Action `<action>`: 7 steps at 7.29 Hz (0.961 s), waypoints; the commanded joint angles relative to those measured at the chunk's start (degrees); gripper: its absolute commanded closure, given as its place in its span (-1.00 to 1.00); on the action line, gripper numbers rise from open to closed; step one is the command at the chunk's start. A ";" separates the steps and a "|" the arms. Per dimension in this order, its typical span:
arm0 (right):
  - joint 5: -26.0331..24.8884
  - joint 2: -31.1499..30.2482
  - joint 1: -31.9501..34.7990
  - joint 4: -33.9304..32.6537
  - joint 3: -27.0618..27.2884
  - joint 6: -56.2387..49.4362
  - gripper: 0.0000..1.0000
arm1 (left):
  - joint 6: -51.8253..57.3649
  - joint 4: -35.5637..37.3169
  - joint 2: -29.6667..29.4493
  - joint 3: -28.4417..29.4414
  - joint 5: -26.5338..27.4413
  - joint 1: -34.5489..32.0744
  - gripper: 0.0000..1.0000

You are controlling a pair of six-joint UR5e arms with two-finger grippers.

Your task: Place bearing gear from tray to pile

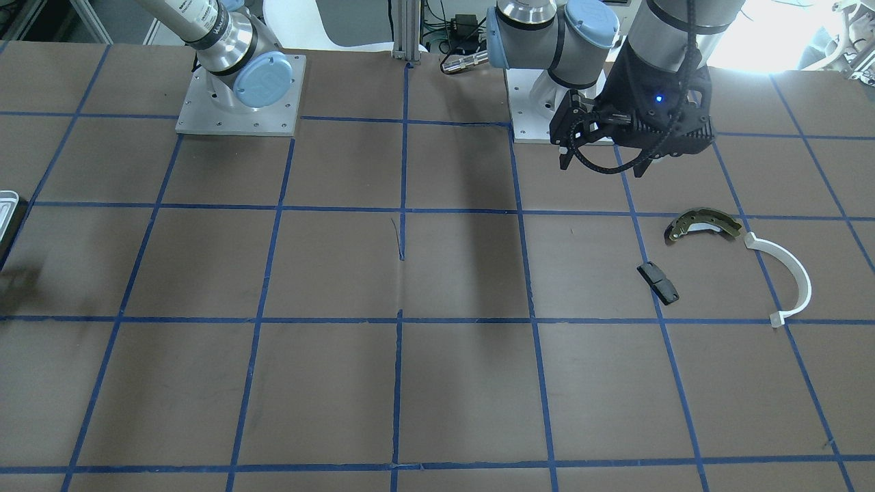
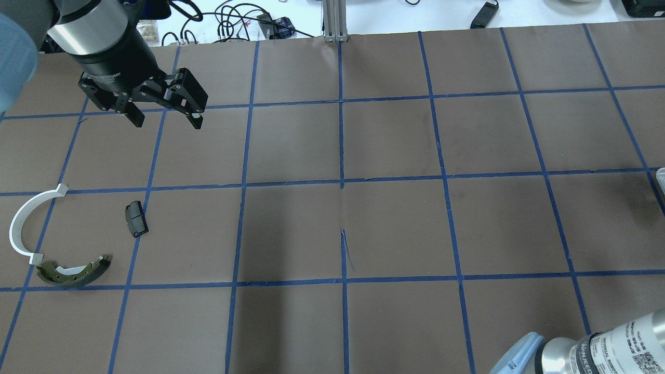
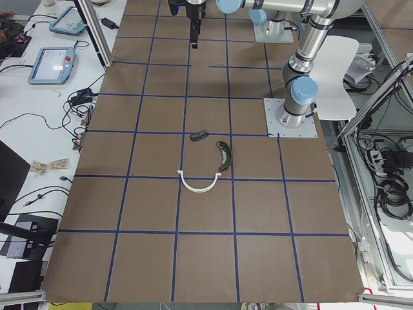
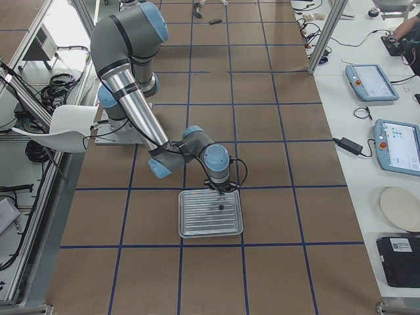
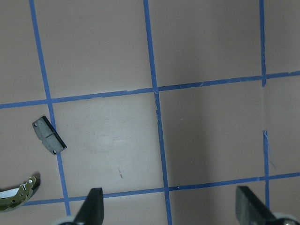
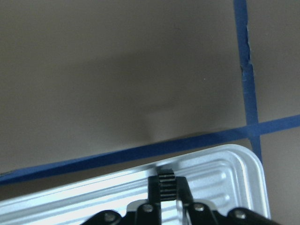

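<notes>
Right tool [image 6: 167, 187] is clamped on the bearing gear [image 6: 166, 179] over the tray [image 6: 234, 164]; left tool [image 2: 167, 122] hangs spread near the pile [image 2: 136, 218]; so slim a pinch could let it slip on the long carry across.

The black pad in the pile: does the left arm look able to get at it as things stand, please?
Probably yes: the left end effector hangs open close to the black pad, which lies flat, uncovered and touching nothing else, with no obstacle between them.
</notes>
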 commanded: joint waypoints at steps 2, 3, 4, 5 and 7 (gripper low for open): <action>-0.74 -4.51 0.17 2.16 0.12 9.02 0.93 | 0.00 0.00 0.02 0.02 0.00 0.00 -1.00; 0.04 -10.56 0.95 10.10 0.21 18.05 0.93 | 0.00 0.00 0.02 0.02 0.00 0.00 -1.00; 0.14 -15.58 4.01 17.66 0.47 29.46 0.92 | 0.00 0.00 -0.07 0.02 0.00 0.00 -1.00; -0.12 -19.02 10.13 21.91 0.47 39.40 0.91 | 0.00 0.00 -0.07 0.02 0.00 0.00 -1.00; -0.65 -22.56 26.62 24.59 0.21 64.32 0.87 | 0.00 0.00 -0.07 0.10 0.08 0.00 -1.00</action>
